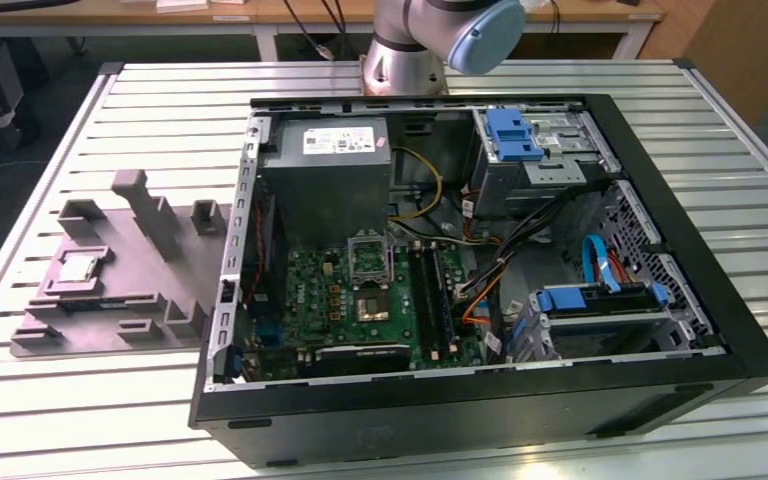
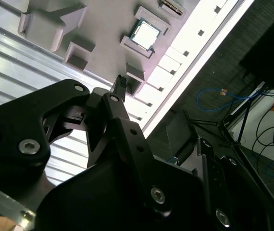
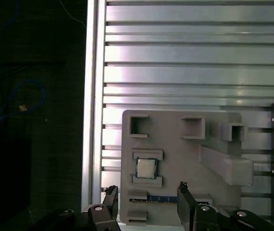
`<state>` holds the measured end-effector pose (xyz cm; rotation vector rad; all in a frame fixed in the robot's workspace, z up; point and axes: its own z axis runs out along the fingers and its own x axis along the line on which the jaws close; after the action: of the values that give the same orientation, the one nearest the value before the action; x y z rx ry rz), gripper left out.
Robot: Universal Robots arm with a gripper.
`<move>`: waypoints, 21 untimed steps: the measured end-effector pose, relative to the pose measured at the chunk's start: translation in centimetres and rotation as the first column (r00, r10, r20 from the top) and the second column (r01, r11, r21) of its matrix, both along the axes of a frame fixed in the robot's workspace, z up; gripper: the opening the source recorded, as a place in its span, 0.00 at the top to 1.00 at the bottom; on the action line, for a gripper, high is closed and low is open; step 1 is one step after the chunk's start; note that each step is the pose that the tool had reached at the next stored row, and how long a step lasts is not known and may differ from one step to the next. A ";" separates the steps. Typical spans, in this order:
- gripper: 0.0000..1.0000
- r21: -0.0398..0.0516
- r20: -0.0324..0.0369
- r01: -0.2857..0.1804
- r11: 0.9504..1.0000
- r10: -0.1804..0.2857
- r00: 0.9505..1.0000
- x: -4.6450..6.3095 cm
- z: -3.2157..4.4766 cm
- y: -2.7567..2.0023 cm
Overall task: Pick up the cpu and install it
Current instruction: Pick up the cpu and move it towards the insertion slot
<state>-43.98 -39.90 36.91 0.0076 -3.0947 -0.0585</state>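
The cpu point(image 1: 80, 266) is a small square chip with a silvery top, lying flat in a pocket of the grey holder tray point(image 1: 144, 310) at the exterior view's left. Both wrist views look down on it: cpu point(image 3: 146, 168) and cpu point(image 2: 144, 33). My gripper point(image 3: 146, 190) hangs high above the tray, open, its two black fingertips point(image 3: 182, 186) spread wide with nothing between them. One fingertip point(image 2: 121, 81) shows in the second wrist view. The motherboard socket point(image 1: 373, 303) lies inside the open computer case point(image 1: 491, 400), its silver frame point(image 1: 368, 256) hinged up.
The slatted metal table point(image 1: 117, 410) carries the tray and the case. Inside the case sit a grey power supply point(image 1: 331, 175), blue drive brackets point(image 1: 512, 135) and loose cables point(image 1: 484, 270). The tray has raised blocks point(image 1: 157, 215). The arm's base point(image 1: 404, 50) stands at the table's far edge.
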 end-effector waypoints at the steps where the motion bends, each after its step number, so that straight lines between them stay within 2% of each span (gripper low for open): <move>1: 0.40 0.000 0.000 0.000 1.000 0.000 1.000 0.0 -0.02 0.00; 14: 0.40 0.000 0.000 0.000 1.000 0.000 1.000 0.0 -0.43 0.00; 16: 0.40 0.008 0.000 0.000 1.000 0.000 1.000 0.0 -1.07 -0.48; 21: 0.40 0.011 0.000 0.000 1.000 0.000 1.000 0.0 -1.09 -0.56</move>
<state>-43.99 -40.47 35.82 0.0079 -3.0943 -0.0753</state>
